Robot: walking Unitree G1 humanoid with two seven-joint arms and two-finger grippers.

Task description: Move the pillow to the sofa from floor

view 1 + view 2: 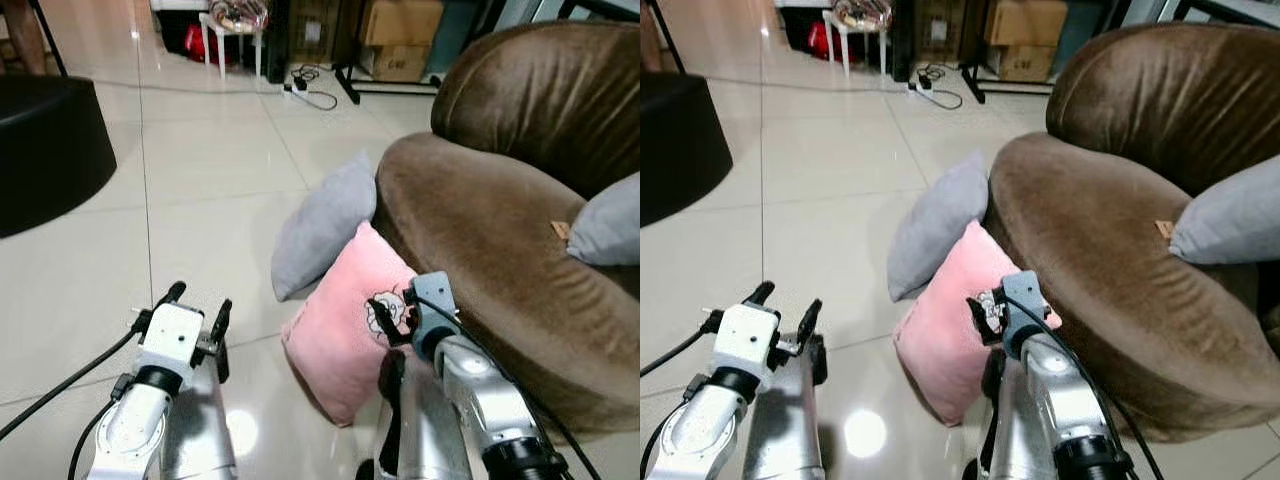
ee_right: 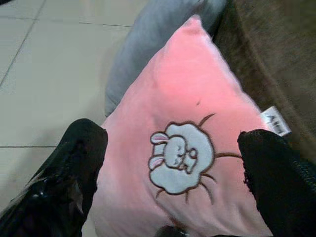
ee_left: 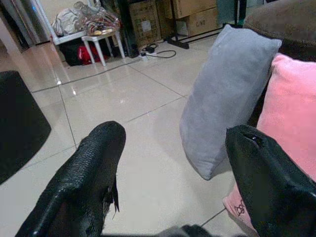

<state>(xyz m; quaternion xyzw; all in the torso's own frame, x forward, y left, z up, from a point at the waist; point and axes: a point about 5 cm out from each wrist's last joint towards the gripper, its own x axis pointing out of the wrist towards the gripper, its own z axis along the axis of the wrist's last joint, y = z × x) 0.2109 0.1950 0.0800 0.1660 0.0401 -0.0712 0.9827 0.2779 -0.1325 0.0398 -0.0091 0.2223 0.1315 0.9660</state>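
Observation:
A pink pillow (image 1: pixel 335 345) with a white rabbit picture (image 2: pixel 181 158) stands on its edge on the tiled floor and leans against the front of the brown sofa (image 1: pixel 480 220). Behind it a grey pillow (image 1: pixel 322 225) also leans on the sofa from the floor. My right gripper (image 1: pixel 392 318) is open just in front of the pink pillow, with its fingers (image 2: pixel 79 158) spread to either side of the rabbit and not touching. My left gripper (image 1: pixel 198 308) is open over bare floor, left of both pillows.
A second grey pillow (image 1: pixel 608 222) lies on the sofa seat at the right. A black round ottoman (image 1: pixel 45 145) stands at the left. At the back are cardboard boxes (image 1: pixel 400 35), a white stool (image 1: pixel 232 40) and a power strip with cable (image 1: pixel 305 90).

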